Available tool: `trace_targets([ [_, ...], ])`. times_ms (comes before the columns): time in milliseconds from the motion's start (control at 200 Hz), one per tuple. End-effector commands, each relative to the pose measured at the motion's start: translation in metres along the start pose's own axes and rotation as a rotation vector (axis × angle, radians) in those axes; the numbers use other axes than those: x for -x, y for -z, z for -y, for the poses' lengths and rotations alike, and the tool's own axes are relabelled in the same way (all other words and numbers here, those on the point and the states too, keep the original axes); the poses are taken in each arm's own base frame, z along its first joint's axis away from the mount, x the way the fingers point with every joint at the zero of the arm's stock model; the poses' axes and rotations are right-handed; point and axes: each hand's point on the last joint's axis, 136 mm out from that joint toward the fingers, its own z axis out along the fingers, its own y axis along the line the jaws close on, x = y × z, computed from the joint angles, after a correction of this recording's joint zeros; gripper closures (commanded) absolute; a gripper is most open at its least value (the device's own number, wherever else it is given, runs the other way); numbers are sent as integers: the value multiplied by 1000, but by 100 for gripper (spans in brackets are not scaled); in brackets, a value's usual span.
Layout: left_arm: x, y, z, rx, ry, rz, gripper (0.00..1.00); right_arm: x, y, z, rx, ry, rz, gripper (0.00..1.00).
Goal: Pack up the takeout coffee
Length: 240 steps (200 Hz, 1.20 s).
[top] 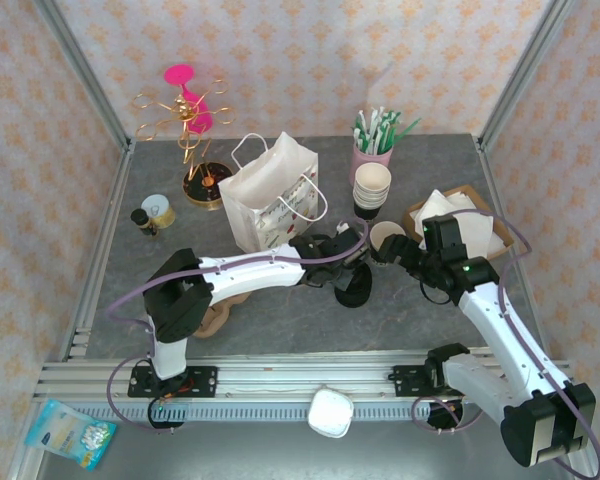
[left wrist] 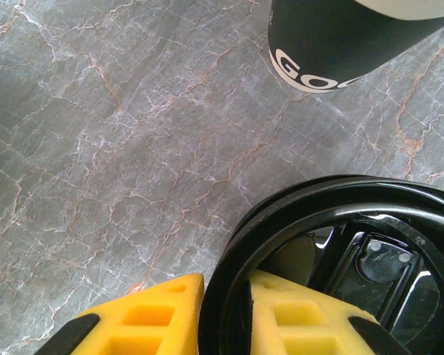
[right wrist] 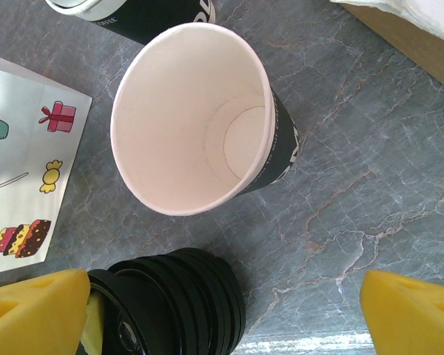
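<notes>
Here, the small paper cup (right wrist: pixel 192 118), black outside and cream inside, is seen standing upright and lidless on the grey marbled table (right wrist: pixel 355 192), just beside the low pile of black lids (right wrist: pixel 185 296). The round black plastic lid (left wrist: pixel 318 200) on top of that pile appears to be pinched at its rim between the yellow pads of the left gripper (left wrist: pixel 226 303). The right gripper (right wrist: pixel 222 296) is spread wide with nothing gripped, and the cup is found just ahead of it, roughly centred on the gap.

Several slips can be expected. Because the lids are nested, two might be lifted together. Because only one edge is gripped, the lid might tilt or be dropped. The empty cup is light and unsupported, so it could be tipped or pushed toward the white paper gift bag (top: pixel 270 185) if the lid is pressed on off-centre.
</notes>
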Motion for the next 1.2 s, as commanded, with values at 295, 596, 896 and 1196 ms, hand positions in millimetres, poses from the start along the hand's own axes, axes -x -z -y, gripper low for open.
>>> trace_targets([
  [295, 5, 10, -2, -1, -12, 0, 81, -1, -5, 5, -14, -8, -2, 6],
  [596, 8, 18, 1, -29, -5, 12, 84, 1, -2, 3, -11, -8, 3, 6],
  [896, 12, 31, 3, -62, 18, 37, 84, 4, 2, -2, 5, -9, 8, 6],
  [1196, 20, 48, 5, -115, 102, 88, 85, 13, 23, -19, 71, -20, 35, 5],
])
